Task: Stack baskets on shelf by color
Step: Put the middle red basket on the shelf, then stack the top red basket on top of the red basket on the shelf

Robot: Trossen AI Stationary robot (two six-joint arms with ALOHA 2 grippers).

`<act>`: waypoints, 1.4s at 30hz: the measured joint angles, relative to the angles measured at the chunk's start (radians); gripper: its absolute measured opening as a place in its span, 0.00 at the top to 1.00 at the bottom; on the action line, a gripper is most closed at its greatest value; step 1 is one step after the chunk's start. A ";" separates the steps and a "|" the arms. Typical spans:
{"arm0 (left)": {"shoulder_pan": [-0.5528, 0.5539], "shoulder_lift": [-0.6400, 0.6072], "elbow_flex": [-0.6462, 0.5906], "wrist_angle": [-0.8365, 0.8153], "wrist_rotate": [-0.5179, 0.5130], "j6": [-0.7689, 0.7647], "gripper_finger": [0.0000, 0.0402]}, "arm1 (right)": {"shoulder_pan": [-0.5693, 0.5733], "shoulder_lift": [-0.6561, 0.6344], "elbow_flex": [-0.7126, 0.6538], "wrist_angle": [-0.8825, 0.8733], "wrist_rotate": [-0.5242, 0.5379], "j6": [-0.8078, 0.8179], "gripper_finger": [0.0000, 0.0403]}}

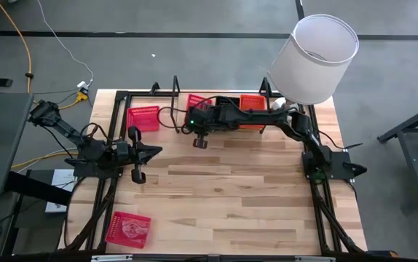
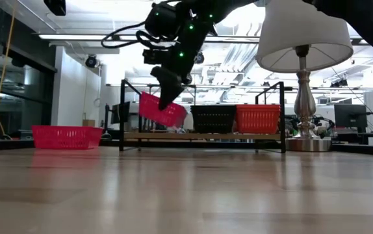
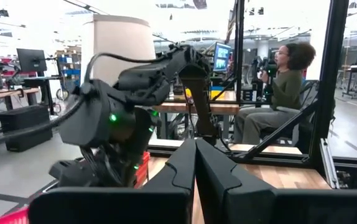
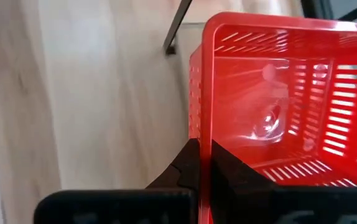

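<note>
Right end effector clamped on the rim of a red basket; fingers pressed together over the near wall, the mesh and glossy floor of the basket plain in the right wrist view. In the low view this held basket hangs tilted, clear of the shelf base, at the shelf's left end, with the right arm coming down onto it from above. On the shelf to its right sit a black basket and, just beside that, an orange basket, both upright. High view: the shelf runs along the far edge of the table; the right arm lies across it, so the held basket is mostly hidden there. A pink-red basket sits on the table just left of the held one, near the shelf's left end loop. Another pink-red basket lies well apart from the shelf, at the table's near left corner. Left end effector fingers together, holding nothing, over the table's left side, in front of the shelf. White lampshade stands beyond the shelf's right end. Left wrist view catches a seated person in the room past the table. No readable writing or brand marks on any basket or the arms.
</note>
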 joint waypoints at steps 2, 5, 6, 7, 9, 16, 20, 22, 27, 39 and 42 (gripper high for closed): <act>0.000 0.000 0.000 -0.001 0.000 0.007 1.00 | -0.001 0.004 0.000 0.007 0.003 0.002 1.00; 0.000 0.000 0.000 0.000 0.000 0.008 1.00 | -0.003 0.004 0.000 -0.002 0.000 0.005 1.00; 0.000 0.000 0.000 -0.001 0.000 0.008 1.00 | -0.004 0.006 0.000 0.000 -0.002 0.014 1.00; 0.000 0.000 0.000 0.000 0.000 0.008 1.00 | -0.004 0.009 0.000 0.000 -0.001 0.018 1.00; 0.000 0.000 0.000 -0.003 0.000 0.008 1.00 | -0.002 0.016 0.000 -0.004 -0.001 0.018 1.00; 0.000 0.000 0.000 -0.004 0.018 -0.016 1.00 | -0.006 0.015 0.000 -0.007 -0.052 0.007 0.99; 0.000 0.000 0.000 -0.004 0.023 -0.010 1.00 | -0.003 0.015 0.000 -0.007 -0.035 -0.029 0.88; 0.000 0.000 0.000 -0.004 0.023 -0.010 1.00 | 0.000 0.015 0.000 -0.005 -0.003 -0.048 0.81; 0.000 0.000 0.000 -0.004 0.023 -0.010 1.00 | 0.009 0.013 0.000 -0.018 0.049 -0.096 0.63; 0.000 0.000 0.000 -0.051 0.018 0.008 1.00 | 0.110 -0.128 0.001 -0.294 0.028 -0.043 0.58; 0.000 0.000 0.000 -0.078 0.018 0.005 1.00 | 0.153 -0.167 0.001 -0.371 0.015 -0.005 0.61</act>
